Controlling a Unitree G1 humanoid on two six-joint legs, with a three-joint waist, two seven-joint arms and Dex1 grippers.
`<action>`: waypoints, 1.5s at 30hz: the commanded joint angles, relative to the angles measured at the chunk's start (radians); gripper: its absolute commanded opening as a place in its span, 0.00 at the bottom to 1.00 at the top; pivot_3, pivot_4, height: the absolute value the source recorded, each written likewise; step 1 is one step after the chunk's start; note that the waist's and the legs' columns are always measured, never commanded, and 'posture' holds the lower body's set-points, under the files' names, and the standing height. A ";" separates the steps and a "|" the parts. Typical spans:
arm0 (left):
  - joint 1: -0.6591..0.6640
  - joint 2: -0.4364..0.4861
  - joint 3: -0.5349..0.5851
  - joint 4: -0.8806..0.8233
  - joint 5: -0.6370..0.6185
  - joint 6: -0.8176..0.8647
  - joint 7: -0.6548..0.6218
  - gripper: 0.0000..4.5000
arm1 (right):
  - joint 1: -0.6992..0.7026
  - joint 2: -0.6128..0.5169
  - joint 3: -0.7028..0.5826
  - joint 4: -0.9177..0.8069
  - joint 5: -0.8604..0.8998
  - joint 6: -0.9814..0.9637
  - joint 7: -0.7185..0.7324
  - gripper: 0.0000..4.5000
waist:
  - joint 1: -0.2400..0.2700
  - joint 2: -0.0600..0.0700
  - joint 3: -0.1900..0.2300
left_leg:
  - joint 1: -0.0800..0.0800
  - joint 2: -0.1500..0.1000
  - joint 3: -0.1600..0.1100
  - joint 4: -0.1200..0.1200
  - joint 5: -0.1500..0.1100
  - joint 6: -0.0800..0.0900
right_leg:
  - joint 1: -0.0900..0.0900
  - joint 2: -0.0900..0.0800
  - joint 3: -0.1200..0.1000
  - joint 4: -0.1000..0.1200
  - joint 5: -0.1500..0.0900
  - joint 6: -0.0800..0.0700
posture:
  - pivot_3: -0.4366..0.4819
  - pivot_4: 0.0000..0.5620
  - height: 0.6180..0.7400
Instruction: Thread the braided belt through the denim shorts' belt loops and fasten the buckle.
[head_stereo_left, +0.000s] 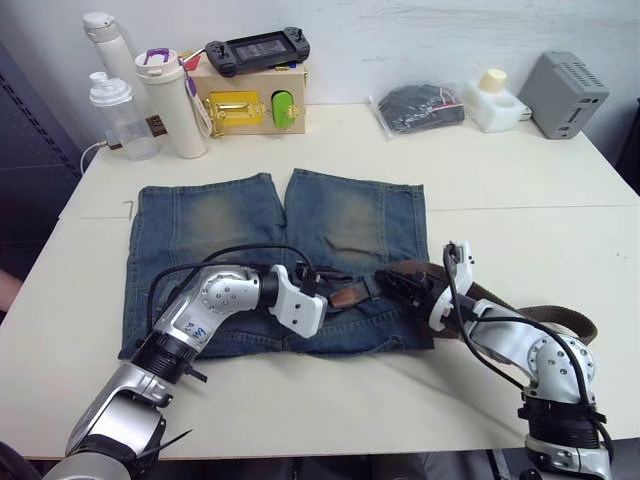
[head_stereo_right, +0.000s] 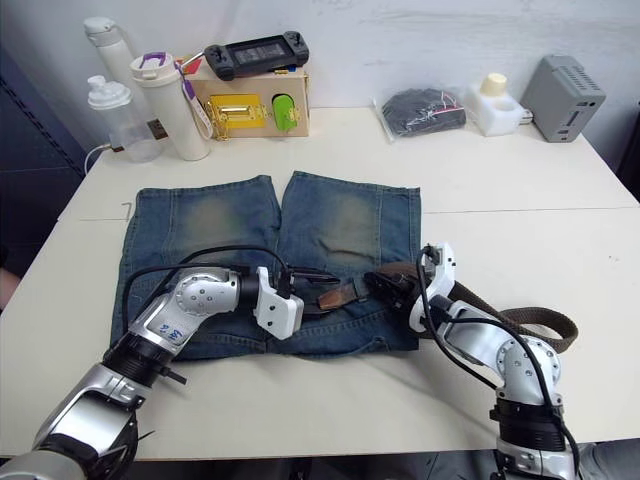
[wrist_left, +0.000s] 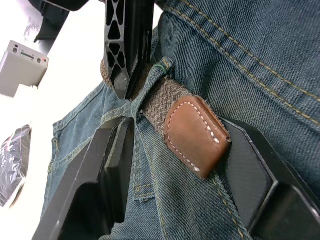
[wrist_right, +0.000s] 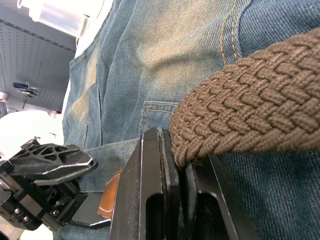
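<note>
1. The left gripper (wrist_left: 170, 165) stands half open, its fingers (wrist_left: 107, 170) either side of the braided belt's (head_stereo_left: 520, 310) leather tip (wrist_left: 195, 135).
2. The right gripper (wrist_right: 182, 170) is clamped on the belt at a belt loop (wrist_left: 150, 87).
3. The denim shorts (head_stereo_left: 230, 230) lie flat mid-table, the belt trailing right.

No words, numbers or brand marks can be read anywhere — not on the bottles, the box, the handheld game console or the grey device at the back of the table, nor on the shorts or belt.
</note>
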 joint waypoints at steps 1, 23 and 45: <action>0.011 0.012 -0.008 0.019 0.024 0.008 -0.007 0.28 | 0.011 0.019 0.024 -0.024 0.031 0.012 -0.001 0.00 | -0.001 0.000 0.000 | 0.000 0.000 0.000 0.000 0.000 0.000 | 0.000 0.000 0.000 0.000 0.000 0.000 | 0.48 0.27 0.22; 0.048 0.049 0.020 -0.122 0.049 0.076 0.016 0.00 | 0.077 -0.283 -0.130 -0.209 0.179 0.059 0.109 0.99 | 0.008 0.003 0.001 | 0.006 -0.001 0.001 -0.005 -0.001 -0.001 | 0.001 -0.001 0.002 -0.001 0.000 0.000 | 0.48 0.27 0.22; 0.031 0.021 0.023 -0.144 0.056 0.086 0.032 0.00 | 0.183 -0.440 0.202 -0.390 -0.610 -0.049 0.421 0.19 | 0.031 -0.001 0.002 | 0.010 0.000 0.001 -0.006 0.000 0.000 | 0.015 0.000 -0.002 -0.019 0.000 0.000 | 0.48 0.27 0.22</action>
